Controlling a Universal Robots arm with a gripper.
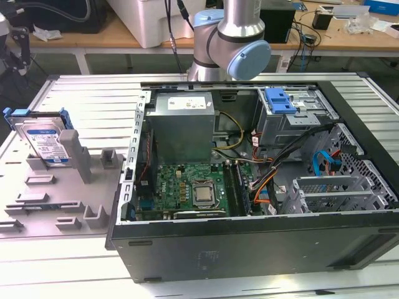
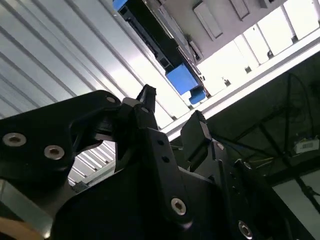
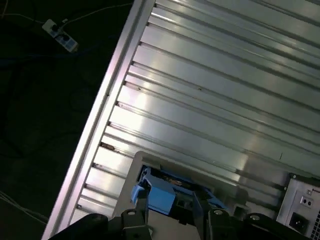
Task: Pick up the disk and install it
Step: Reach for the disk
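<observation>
Disk [image 1: 45, 142] leans on edge in a grey fixture [image 1: 81, 199] on the slotted table [image 1: 87, 93], at the exterior view's left, outside the opened computer case [image 1: 249, 249]. That view gives the disk's label face, and the arm [image 1: 230, 37] behind the case. The second wrist view gives the gripper [image 2: 172, 106]: released, fingers [image 2: 147, 100] spread, nothing between them, clear of the disk. The first wrist view gives the blue carrier rail [image 3: 160, 196] end-on, with the table edge and dark floor [image 3: 45, 125] beside it.
</observation>
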